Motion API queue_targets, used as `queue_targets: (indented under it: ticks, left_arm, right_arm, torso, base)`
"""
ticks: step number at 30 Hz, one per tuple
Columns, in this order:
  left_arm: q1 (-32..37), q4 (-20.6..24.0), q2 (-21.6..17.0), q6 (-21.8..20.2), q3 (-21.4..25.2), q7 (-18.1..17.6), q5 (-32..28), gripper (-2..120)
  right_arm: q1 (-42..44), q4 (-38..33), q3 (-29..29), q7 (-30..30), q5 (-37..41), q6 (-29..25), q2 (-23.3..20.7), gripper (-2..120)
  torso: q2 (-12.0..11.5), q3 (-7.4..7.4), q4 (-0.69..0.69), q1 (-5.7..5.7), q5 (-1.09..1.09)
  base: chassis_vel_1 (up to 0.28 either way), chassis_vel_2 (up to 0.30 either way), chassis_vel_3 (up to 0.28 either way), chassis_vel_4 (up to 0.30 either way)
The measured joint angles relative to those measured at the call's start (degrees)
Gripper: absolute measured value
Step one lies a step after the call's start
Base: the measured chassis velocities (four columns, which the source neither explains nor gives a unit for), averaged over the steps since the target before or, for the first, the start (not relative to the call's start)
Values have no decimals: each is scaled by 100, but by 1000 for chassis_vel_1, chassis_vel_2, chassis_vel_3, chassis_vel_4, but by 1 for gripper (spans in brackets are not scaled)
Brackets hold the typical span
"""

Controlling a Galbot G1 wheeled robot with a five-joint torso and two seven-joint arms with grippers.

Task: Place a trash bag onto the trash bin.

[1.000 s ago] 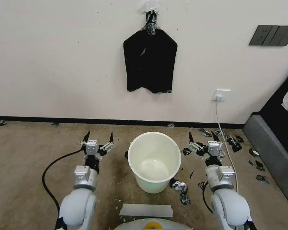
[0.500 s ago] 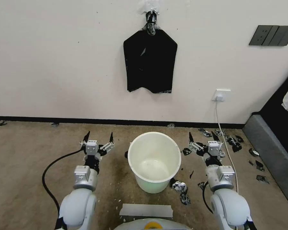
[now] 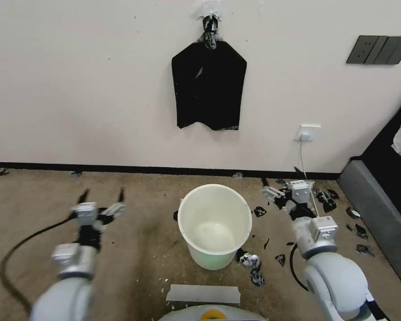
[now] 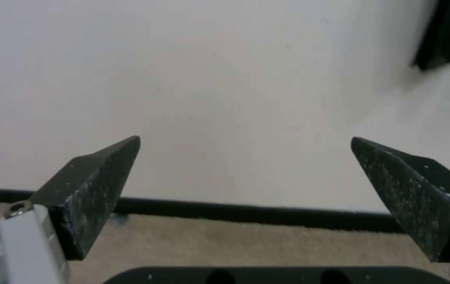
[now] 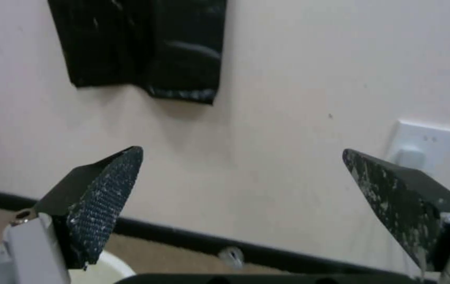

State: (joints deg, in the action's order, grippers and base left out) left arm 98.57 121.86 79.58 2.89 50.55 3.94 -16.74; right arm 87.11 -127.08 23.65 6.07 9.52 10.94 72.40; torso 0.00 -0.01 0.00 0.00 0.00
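Observation:
The trash bin point(image 3: 215, 225), a round cream-white bucket, stands upright and empty on the carpet between my arms; its rim point(image 5: 110, 265) shows at the edge of the right wrist view. The trash bag is in view. My left gripper point(image 3: 102, 195) hangs open well to the left of the bin, facing the bare wall, and the left wrist view shows its fingers point(image 4: 101, 185) spread wide. My right gripper point(image 3: 280, 177) is open to the right of the bin, near the skirting, with nothing between its fingers point(image 5: 104, 193).
Flat smooth black bags point(image 3: 209, 84), pinched to a point at a wall hook, hang above the bin, and their lower edge point(image 5: 146, 47) shows in the right wrist view. Black plastic scraps point(image 3: 325, 200) litter the carpet on the right. A wall socket point(image 3: 307, 132) with a cable and a grey ledge point(image 3: 378, 218) are at the right.
My left arm has swung outward to the left, away from the bin. My right arm has moved forward toward the wall and a little to the right. Both grippers stayed open.

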Motion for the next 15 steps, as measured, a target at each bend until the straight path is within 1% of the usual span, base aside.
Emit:
queue_targets:
  ticks: [1,2,3,4,5,7,8,9,10,11,12,13,14,15]
  left_arm:
    - [0,0,0,0,0,0,0,100]
    - [59,46,-36,21,106,22,-101,100]
    - [73,56,-42,24,127,31,-125,100]
    - [84,65,-51,26,152,40,-151,100]
    - [84,65,-51,26,152,40,-151,100]
    - [85,68,-53,28,154,41,-154,100]
    - [85,68,-53,28,154,41,-154,100]
    - [97,98,-63,28,152,63,-208,100]
    - [120,173,-83,29,138,111,-302,100]
    - [176,340,-128,27,86,213,-518,100]
    - [176,340,-128,27,86,213,-518,100]
    - [222,515,-147,28,13,313,-674,100]
    - [262,637,-149,28,-6,362,-770,100]
    - [262,637,-149,28,-6,362,-770,100]
  right_arm:
    - [0,0,0,0,0,0,0,100]
    - [-81,55,-41,-67,132,-132,-36,100]
    - [-140,92,-61,-112,214,-225,-60,100]
    - [-348,203,-98,-265,461,-477,-139,100]
    - [-348,203,-98,-265,461,-477,-139,100]
    - [-725,374,-180,-570,864,-744,-251,100]
    - [-725,374,-180,-570,864,-744,-251,100]
    - [-1014,463,-299,-708,1158,-806,-347,100]
    - [-1207,529,-396,-786,1332,-821,-412,100]
    - [-1504,650,-539,-858,1574,-826,-500,100]
    - [-1504,650,-539,-858,1574,-826,-500,100]
    - [-1801,759,-682,-893,1755,-825,-561,100]
    - [-2232,909,-877,-899,1986,-822,-636,100]
    - [-2232,909,-877,-899,1986,-822,-636,100]
  torso:
    - [0,0,0,0,0]
    - [0,0,0,0,3]
    - [0,0,0,0,2]
    - [0,0,0,0,-2]
    - [0,0,0,0,-2]
    - [0,0,-1,0,1]
    - [0,0,-1,0,1]
    - [0,0,-1,0,-2]
    - [0,0,1,0,-3]
    - [-1,1,0,0,1]
    - [-1,1,0,0,1]
    - [0,1,-2,0,-1]
    - [0,1,-2,0,5]
    - [0,1,-2,0,5]
  base:
    - [0,0,0,0]
    - [0,0,0,0]
    - [0,0,0,0]
    - [0,0,0,0]
    - [0,0,0,0]
    - [0,0,0,0]
    - [0,0,0,0]
    - [0,0,0,0]
    - [0,0,0,0]
    - [0,0,0,0]
    - [0,0,0,0]
    - [0,0,0,0]
    - [0,0,0,0]
    - [0,0,0,0]
